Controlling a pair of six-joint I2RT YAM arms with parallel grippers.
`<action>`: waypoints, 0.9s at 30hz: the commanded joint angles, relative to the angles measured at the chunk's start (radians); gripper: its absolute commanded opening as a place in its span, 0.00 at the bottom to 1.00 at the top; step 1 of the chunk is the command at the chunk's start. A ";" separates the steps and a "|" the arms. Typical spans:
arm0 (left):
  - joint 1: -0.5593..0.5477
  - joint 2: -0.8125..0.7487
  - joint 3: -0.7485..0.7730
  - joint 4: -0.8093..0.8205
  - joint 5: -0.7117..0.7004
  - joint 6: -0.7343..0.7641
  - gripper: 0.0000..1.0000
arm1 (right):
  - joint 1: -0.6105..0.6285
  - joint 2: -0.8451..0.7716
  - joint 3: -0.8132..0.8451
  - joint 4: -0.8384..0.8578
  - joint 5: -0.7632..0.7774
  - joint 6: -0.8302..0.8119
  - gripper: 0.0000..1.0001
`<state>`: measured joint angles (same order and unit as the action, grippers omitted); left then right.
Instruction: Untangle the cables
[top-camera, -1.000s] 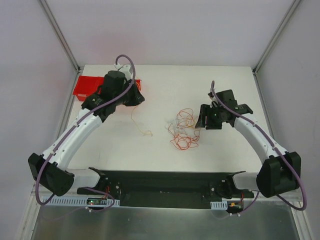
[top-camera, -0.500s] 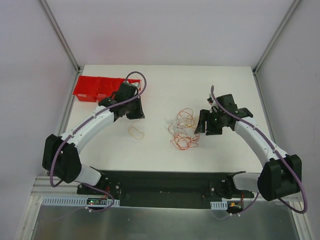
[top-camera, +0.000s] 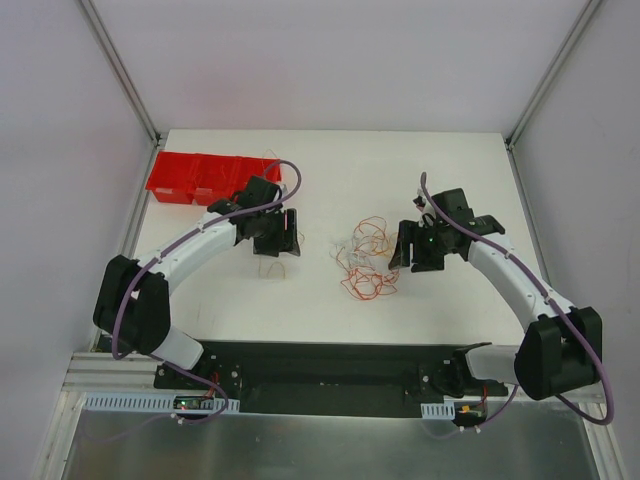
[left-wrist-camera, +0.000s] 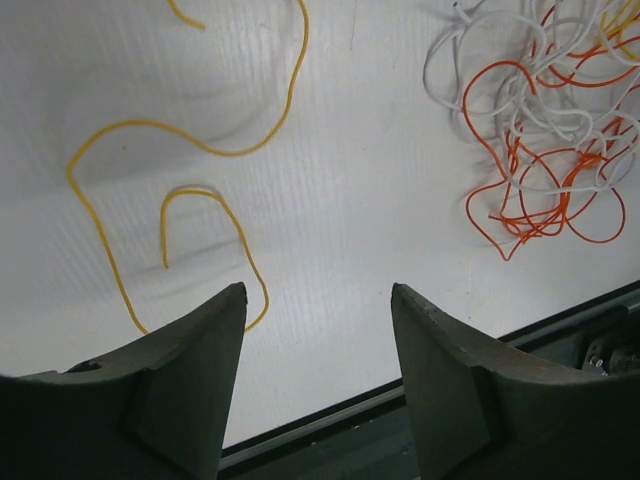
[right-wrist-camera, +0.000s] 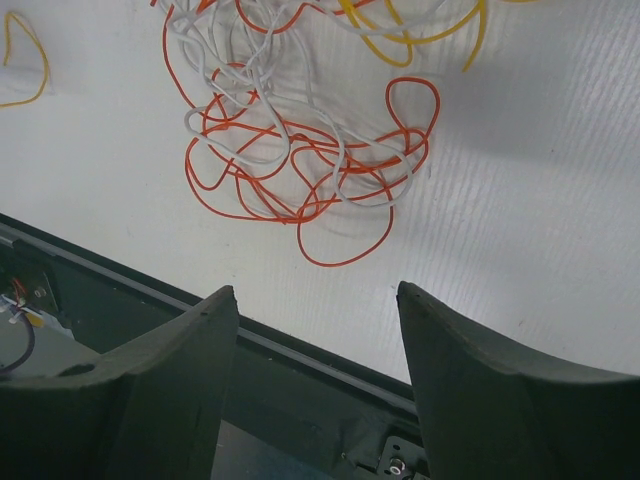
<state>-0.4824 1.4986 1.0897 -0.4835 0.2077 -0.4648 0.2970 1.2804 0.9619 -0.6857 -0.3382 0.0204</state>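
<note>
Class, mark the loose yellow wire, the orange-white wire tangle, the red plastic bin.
loose yellow wire (left-wrist-camera: 240, 153), left wrist view, long curve
orange-white wire tangle (right-wrist-camera: 290, 140), right wrist view, middle
red plastic bin (top-camera: 170, 180), top view, left compartment

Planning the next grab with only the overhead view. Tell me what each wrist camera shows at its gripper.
Observer: Left wrist camera: the left gripper is open and empty, with a lone yellow wire on the table just beyond it.
Operator: Now the right.
Observer: Right wrist camera: a white wire weaves through the orange loops of the tangle, just ahead of the open right gripper.
</note>
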 joint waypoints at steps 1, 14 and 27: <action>0.011 -0.051 -0.021 -0.047 -0.025 0.037 0.63 | 0.001 0.005 0.034 -0.020 -0.013 -0.014 0.68; 0.016 -0.041 -0.039 -0.158 -0.137 -0.154 0.92 | 0.002 -0.024 0.054 -0.071 -0.007 -0.014 0.68; 0.133 -0.107 -0.229 -0.115 -0.048 -0.971 0.99 | -0.001 0.045 0.127 -0.078 -0.002 -0.014 0.68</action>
<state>-0.3580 1.3876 0.8967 -0.6102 0.1200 -1.1416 0.2970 1.3182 1.0225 -0.7418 -0.3477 0.0204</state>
